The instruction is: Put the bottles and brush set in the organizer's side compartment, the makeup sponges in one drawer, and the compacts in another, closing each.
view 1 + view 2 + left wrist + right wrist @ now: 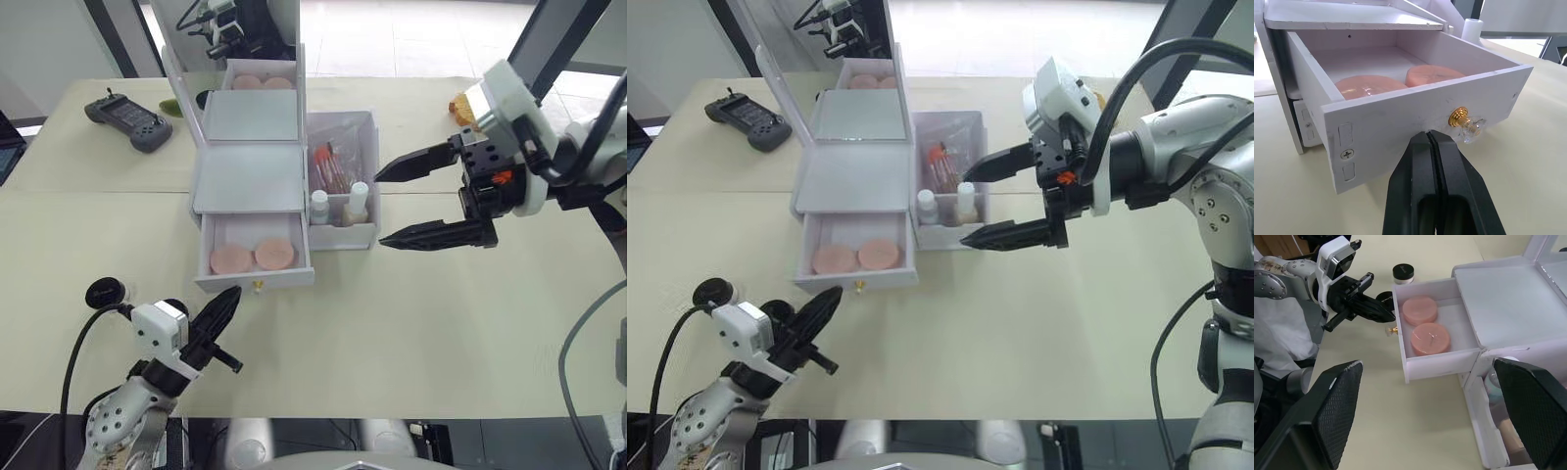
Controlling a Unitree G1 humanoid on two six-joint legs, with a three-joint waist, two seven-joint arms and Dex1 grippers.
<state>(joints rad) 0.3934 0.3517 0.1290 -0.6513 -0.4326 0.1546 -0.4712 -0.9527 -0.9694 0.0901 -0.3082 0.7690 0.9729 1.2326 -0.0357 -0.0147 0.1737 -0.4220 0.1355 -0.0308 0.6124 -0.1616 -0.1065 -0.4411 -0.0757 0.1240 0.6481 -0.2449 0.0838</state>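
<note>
Two flat round pale pink makeup sponges (253, 257) lie side by side in the open drawer (255, 278) of the white plastic organizer (250, 176). The shut left gripper (227, 300) sits just before the drawer front, beside the gold knob (1461, 117).

Looks like a robotics lab or test room, not a home. Staged on a plain table (411, 333) draped in pale cloth, with a black handheld controller (130, 119) lying beyond the organizer (257, 186), off to its left. Loose black cables (73, 367) trailing near the table's front edge. Behind the organizer, bright glossy floor and dark metal frame struts (549, 34).
</note>
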